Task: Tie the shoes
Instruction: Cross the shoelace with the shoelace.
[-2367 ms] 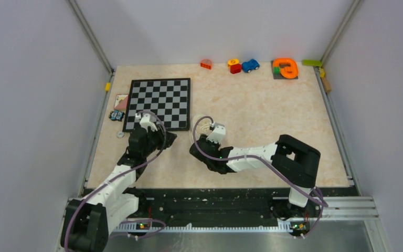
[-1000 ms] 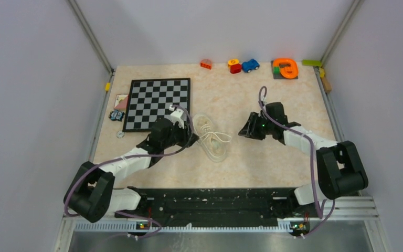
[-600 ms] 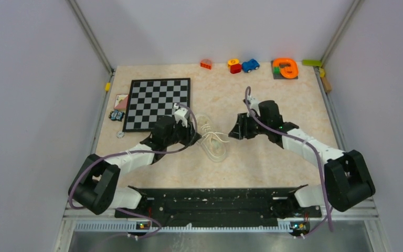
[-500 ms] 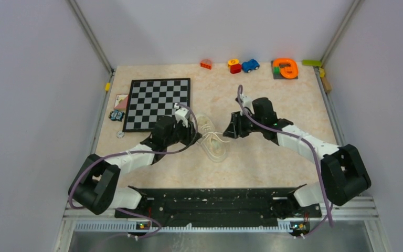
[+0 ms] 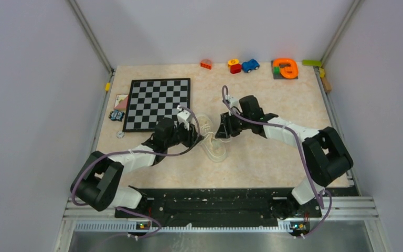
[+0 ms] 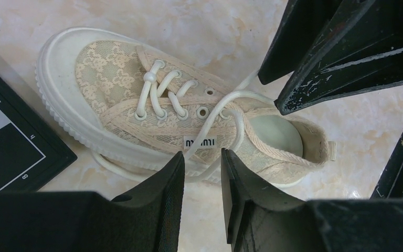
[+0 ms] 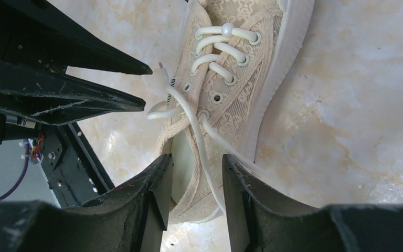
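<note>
My left gripper (image 6: 202, 157) and right gripper (image 7: 197, 160) stand half open over the shoe (image 6: 105, 79), a lace (image 7: 189, 119) passing loose between each pair of fingers.

The left arm (image 5: 130, 157) and right arm (image 5: 284, 131) are made of white links and bulky black joints, each trailed by a purple cable (image 5: 224, 94). Black wedge-shaped fingers (image 6: 157, 210), scuffed at the edges, are fitted.
</note>
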Tool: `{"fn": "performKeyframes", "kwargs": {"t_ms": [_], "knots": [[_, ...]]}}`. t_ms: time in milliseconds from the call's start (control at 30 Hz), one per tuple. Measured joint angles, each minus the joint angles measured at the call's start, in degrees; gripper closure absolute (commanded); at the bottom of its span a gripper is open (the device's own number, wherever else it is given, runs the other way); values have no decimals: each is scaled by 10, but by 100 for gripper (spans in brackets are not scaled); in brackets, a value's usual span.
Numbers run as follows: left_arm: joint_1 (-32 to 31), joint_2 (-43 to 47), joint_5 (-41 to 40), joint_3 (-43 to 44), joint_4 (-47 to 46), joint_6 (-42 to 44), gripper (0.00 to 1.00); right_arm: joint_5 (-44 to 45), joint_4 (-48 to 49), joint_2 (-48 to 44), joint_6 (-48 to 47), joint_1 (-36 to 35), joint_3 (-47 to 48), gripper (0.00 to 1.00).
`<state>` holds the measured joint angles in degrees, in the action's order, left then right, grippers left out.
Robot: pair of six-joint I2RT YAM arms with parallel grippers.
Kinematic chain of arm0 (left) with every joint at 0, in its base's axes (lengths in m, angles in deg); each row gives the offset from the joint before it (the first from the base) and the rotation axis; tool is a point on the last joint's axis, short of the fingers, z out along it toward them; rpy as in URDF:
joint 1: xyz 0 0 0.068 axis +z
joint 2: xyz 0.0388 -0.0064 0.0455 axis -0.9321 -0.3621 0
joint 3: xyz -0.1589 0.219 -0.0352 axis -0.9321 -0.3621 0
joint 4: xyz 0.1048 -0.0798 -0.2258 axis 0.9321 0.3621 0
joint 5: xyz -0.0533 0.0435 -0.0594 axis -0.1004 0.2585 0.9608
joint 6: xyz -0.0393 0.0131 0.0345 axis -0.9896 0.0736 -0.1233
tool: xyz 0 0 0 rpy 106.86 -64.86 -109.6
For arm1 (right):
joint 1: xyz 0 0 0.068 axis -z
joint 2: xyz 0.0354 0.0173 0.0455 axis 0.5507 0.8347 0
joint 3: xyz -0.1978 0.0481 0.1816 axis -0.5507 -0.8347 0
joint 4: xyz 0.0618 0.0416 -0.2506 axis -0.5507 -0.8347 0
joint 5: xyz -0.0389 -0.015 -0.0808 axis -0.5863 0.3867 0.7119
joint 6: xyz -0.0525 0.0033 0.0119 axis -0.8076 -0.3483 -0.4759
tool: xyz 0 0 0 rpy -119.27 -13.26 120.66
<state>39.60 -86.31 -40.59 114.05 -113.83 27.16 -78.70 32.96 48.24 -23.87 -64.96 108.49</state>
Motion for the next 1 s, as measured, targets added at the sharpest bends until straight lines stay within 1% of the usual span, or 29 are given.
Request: {"fn": "performKeyframes", "kwargs": {"t_ms": [167,267,400,433,600,733,933,1000], "knots": [[-1,0,1,-5,-3,12,63,0,0,19,-1,-3,10,59],[-1,0,1,-5,-3,16,62,0,0,34,-1,-8,20,65],[-1,0,-2,-7,-6,16,62,1,0,49,-1,-12,28,84],[-1,1,-4,-7,-6,16,62,1,-1,50,-1,-13,29,86],[-1,13,-15,-7,-6,16,61,-1,-8,50,1,-13,47,88],[-1,26,-19,-7,-6,19,53,-2,-25,50,-1,-15,70,88],[-1,50,-31,-24,-28,16,48,-3,-63,51,-14,-31,130,88],[-1,60,-35,-27,-28,16,38,-4,-69,53,-16,-35,146,87]]}}
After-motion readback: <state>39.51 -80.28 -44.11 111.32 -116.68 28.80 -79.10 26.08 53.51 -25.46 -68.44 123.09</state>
